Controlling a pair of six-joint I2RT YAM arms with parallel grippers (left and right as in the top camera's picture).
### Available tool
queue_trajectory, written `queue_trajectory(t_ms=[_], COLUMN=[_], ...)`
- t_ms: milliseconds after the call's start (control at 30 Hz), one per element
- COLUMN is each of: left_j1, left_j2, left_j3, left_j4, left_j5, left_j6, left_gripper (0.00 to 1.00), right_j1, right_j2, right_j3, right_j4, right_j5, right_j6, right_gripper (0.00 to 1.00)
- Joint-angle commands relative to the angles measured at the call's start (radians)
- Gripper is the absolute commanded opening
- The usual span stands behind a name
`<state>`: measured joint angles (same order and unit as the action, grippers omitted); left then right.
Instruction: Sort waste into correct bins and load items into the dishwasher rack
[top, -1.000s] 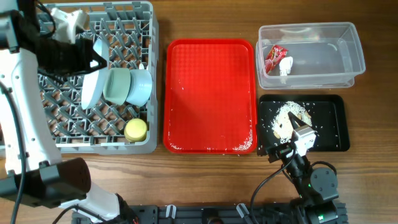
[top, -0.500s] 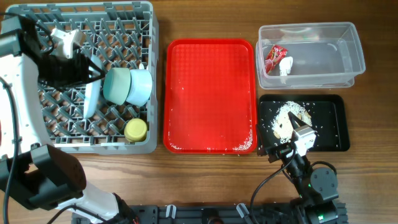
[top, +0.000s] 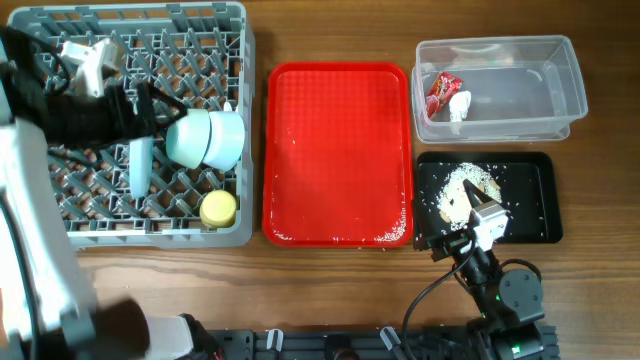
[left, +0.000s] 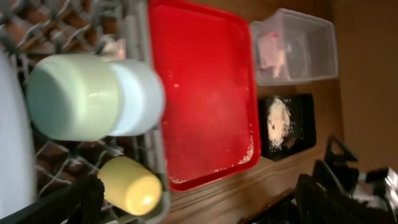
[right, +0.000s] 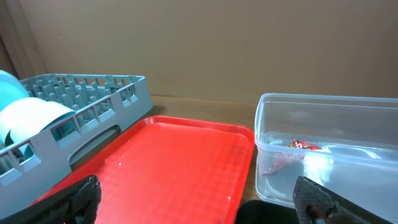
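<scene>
Left gripper (left: 199, 193): fingers wide apart, holding nothing, above the rack (top: 100, 227). The plate (top: 140, 166) stands on edge between the pegs, beside two bowls (top: 188, 138) and the cup (top: 218, 208). Right gripper (right: 199, 200): fingers fully spread, empty, over the black tray (top: 530, 205).

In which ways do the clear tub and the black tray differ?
The clear tub is transparent and deep; the black tray is opaque and shallow. The clear tub holds a red-and-white wrapper and a white scrap; the black tray holds rice crumbs. Both are rectangular, beside the red tray.
</scene>
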<state>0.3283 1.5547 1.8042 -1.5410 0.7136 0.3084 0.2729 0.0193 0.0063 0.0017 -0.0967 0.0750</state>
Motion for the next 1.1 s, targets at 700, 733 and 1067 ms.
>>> queue_trajectory(t_ms=[700, 733, 1067], left_j1=[-0.521, -0.521, -0.483], left_j2=[-0.768, -0.818, -1.267], left_j3=[-0.43, -0.523, -1.319], left_j4=[0.554, 0.645, 1.32], left_j5=[-0.151, -0.152, -0.355], left_j6=[-0.187, -0.19, -0.336], left_gripper=[1.0, 1.0, 1.0], right_j1=[-0.005, -0.005, -0.005], right_j2=[-0.005, -0.005, -0.005], right_j3=[-0.001, -0.001, -0.001], right_j4=[0.005, 0.005, 0.005], right_j5=[-0.012, -0.012, -0.012], right_j6=[0.01, 0.01, 0.01], right_gripper=[1.0, 1.0, 1.0])
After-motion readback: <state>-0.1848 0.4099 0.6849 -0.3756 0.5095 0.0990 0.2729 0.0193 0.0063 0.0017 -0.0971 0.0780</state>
